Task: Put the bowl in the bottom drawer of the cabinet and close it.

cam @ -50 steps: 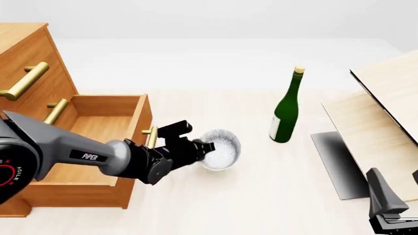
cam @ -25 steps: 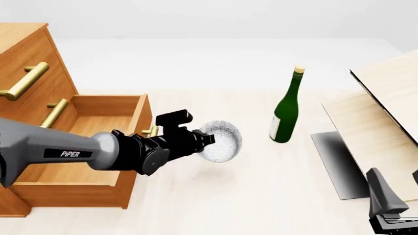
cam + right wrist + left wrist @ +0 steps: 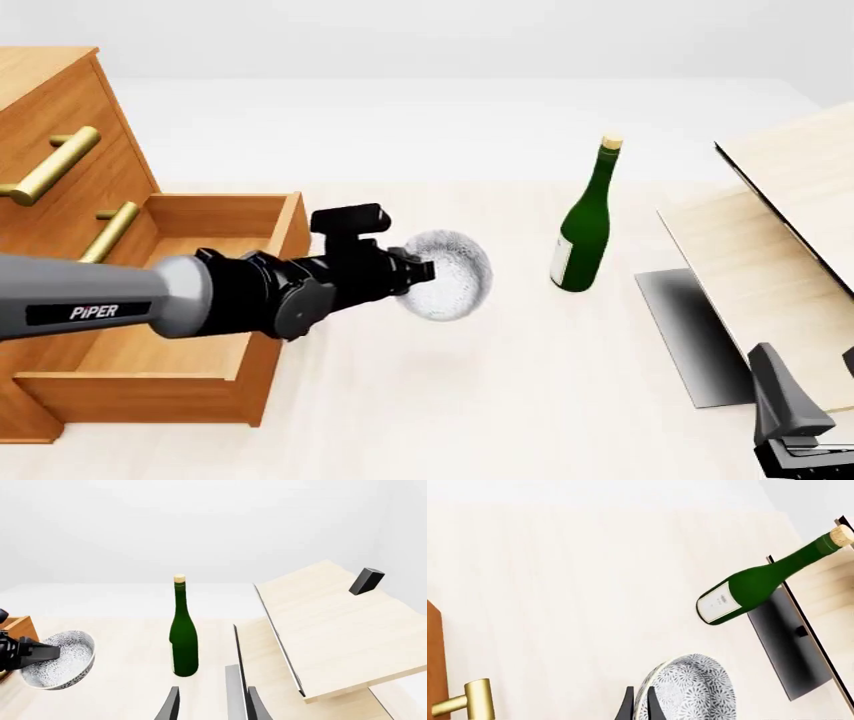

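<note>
**Bowl up off the bench, tipped, beside the open drawer**

Since the frame 1 s back, the cabinet (image 3: 54,130) hasn't shifted and the bottom drawer (image 3: 200,300) stays pulled out, but the left arm has risen and levelled off, carrying the bowl (image 3: 447,275) from the bench (image 3: 534,400) up into the air. The bowl now hangs tilted on its side, just right of the drawer's front corner, not yet over the drawer. Green bottle (image 3: 583,225) upright, unmoved, well right of the bowl; pale boards (image 3: 787,200) same.

Cabinet cut off at frame left; the drawer's handle is hidden behind the arm in front view, only a brass stub (image 3: 467,702) shows in the left wrist view.

Left gripper (image 3: 424,270) fingers (image 3: 627,707) pinch the bowl's rim, arm stretched roughly horizontal, reaching rightward. Right gripper (image 3: 212,702) low at the near right, fingers spread, holding nothing.
</note>
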Available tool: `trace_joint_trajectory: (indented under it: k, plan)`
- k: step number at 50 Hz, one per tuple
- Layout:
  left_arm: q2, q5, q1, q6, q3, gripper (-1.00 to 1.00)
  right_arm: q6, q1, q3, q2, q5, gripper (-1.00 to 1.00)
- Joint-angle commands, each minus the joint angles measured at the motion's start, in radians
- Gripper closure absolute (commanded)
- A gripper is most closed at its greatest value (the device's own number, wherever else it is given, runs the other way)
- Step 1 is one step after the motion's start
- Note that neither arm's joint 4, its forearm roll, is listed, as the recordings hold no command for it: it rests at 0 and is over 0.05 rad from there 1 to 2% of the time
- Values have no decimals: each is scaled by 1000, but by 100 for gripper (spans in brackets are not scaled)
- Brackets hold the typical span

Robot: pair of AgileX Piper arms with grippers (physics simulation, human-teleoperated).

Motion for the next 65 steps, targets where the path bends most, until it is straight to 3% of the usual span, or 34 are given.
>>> trace_joint_trajectory:
  k: [1,27,65]
  plan:
    - [-57,40,15,54,-8,100,0,0,0,0,0,-100]
    - [-166,96,39,138,1,100,0,0,0,0,0,-100]
    - [-381,162,95,188,91,100,0,0,0,0,0,-100]
